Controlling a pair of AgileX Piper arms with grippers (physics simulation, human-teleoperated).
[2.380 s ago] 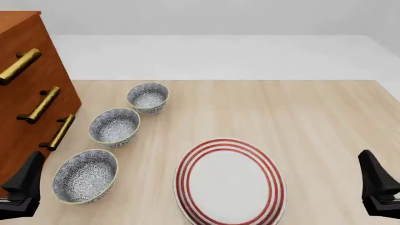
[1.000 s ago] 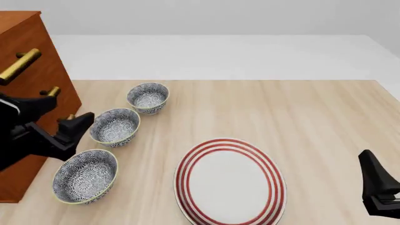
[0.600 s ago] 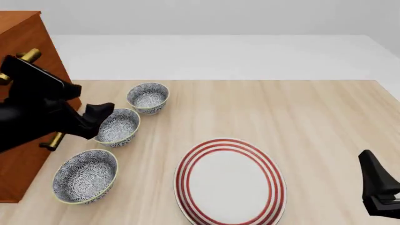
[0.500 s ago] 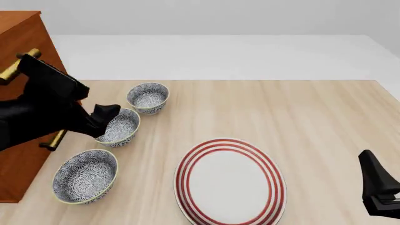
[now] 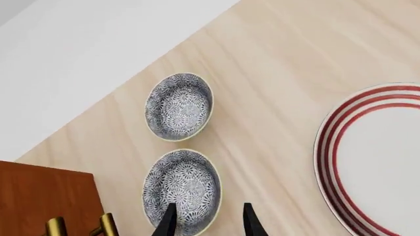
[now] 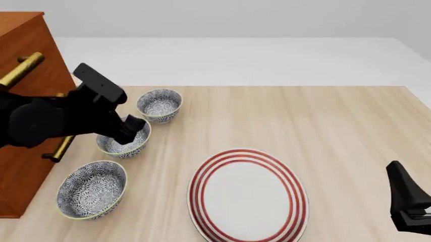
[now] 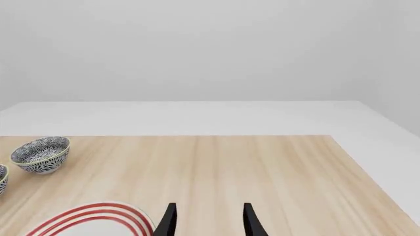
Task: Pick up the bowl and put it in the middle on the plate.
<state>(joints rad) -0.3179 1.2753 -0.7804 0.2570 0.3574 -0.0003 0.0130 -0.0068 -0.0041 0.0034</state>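
You see three patterned bowls, left side of front view: far bowl (image 6: pixel 159 104), middle bowl (image 6: pixel 124 143) partly behind left gripper (image 6: pixel 135 126), near bowl (image 6: pixel 92 189). One plate (image 6: pixel 248 196), lower centre. One wooden cabinet (image 6: pixel 30 55), left edge; three brass handles. Two grippers: second, right gripper (image 6: pixel 407 204), lower right corner.

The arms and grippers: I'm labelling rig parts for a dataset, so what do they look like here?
Both are plain matte black with no visible cables or markings. The left arm has bulky rounded links and a boxy block behind the left gripper. The right gripper shows two slim, tapered, pointed jaws.
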